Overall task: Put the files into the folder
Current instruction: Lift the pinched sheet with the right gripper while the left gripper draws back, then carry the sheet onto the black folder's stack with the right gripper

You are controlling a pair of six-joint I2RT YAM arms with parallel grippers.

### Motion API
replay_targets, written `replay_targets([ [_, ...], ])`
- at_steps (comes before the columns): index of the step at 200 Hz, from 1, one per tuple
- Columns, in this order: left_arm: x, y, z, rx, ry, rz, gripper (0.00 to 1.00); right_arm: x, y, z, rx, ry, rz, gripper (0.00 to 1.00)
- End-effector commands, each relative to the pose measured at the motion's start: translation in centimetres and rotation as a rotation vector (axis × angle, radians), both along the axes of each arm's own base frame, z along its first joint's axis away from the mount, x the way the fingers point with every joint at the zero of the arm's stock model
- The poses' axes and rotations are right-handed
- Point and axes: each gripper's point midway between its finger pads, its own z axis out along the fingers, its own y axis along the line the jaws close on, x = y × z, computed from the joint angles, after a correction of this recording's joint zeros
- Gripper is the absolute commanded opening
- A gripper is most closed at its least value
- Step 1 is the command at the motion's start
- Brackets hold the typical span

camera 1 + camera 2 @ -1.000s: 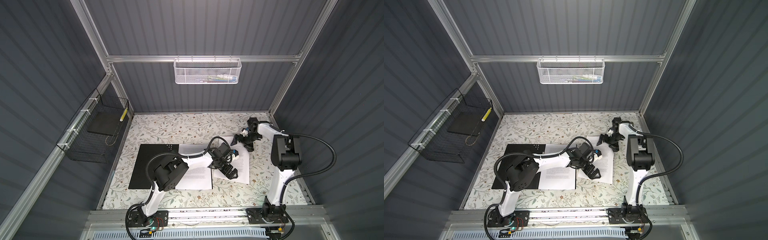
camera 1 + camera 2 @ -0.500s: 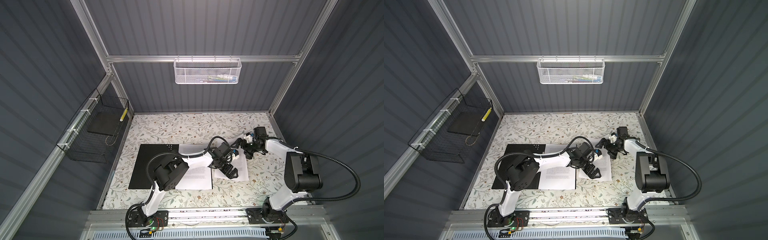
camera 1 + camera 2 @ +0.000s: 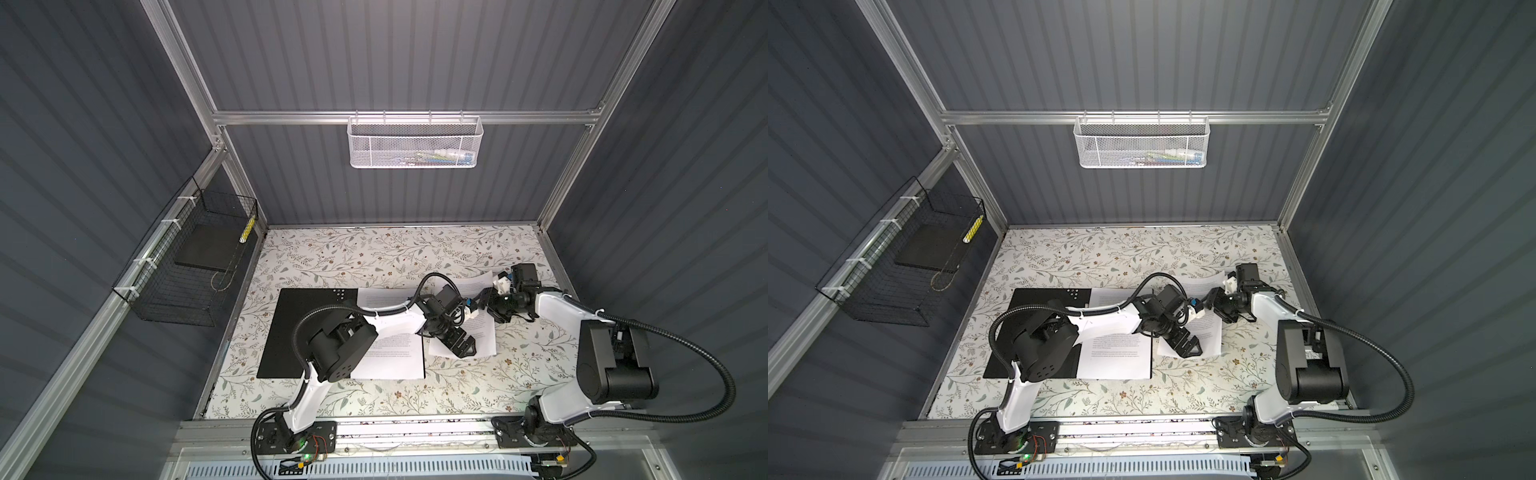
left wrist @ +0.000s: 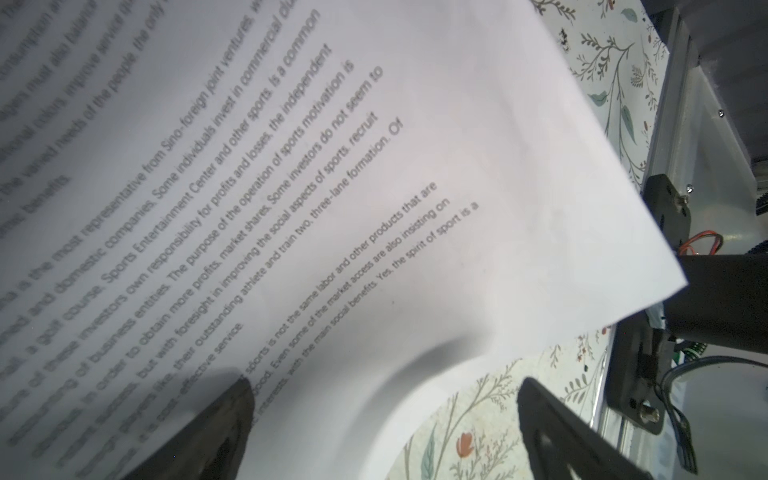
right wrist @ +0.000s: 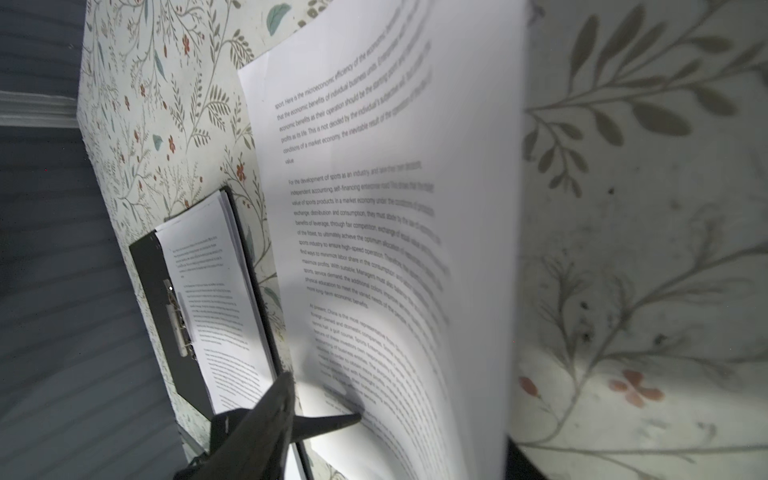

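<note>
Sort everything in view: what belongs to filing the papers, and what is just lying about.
Job: folder, sheets in it, loose sheet.
Lying about: white basket, wire basket, dark slab in it.

The black folder lies open with files stacked inside; one loose sheet curls beside it.

The loose sheet has small black words. You can read "Sports Entertainment Center" and "the spirit of sport is a". The right wrist view shows "For the development of sports as an industry".
</note>
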Motion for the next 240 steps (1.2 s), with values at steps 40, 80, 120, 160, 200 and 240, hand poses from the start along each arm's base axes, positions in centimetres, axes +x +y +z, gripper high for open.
replay_targets([
  [40, -0.6, 3.4, -4.6, 0.161, 0.085, 0.054, 1.0, -1.1, -0.9, -0.3, -0.025, -0.002, -0.017, 0.34],
  [80, -0.5, 3.3, -4.3, 0.151, 0.085, 0.055, 1.0, -1.3, -1.5, 0.0, -0.037, -0.006, -0.034, 0.16],
  [120, 0.1, 2.2, -2.0, 0.069, 0.098, 0.051, 1.0, -1.9, -1.6, 0.1, -0.035, 0.011, -0.036, 0.0],
  [160, 1.4, -1.1, 9.7, -0.257, 0.005, 0.069, 1.0, -2.4, -1.9, 2.1, -0.047, -0.047, -0.064, 0.0],
  [200, 1.2, 2.8, 19.7, -0.537, -0.188, 0.206, 1.0, -3.2, -2.7, 5.6, -0.086, -0.101, -0.103, 0.0],
  [240, 1.5, 11.7, 21.8, -0.467, -0.412, 0.439, 1.0, -3.0, -0.1, 10.8, -0.112, -0.195, -0.057, 0.0],
])
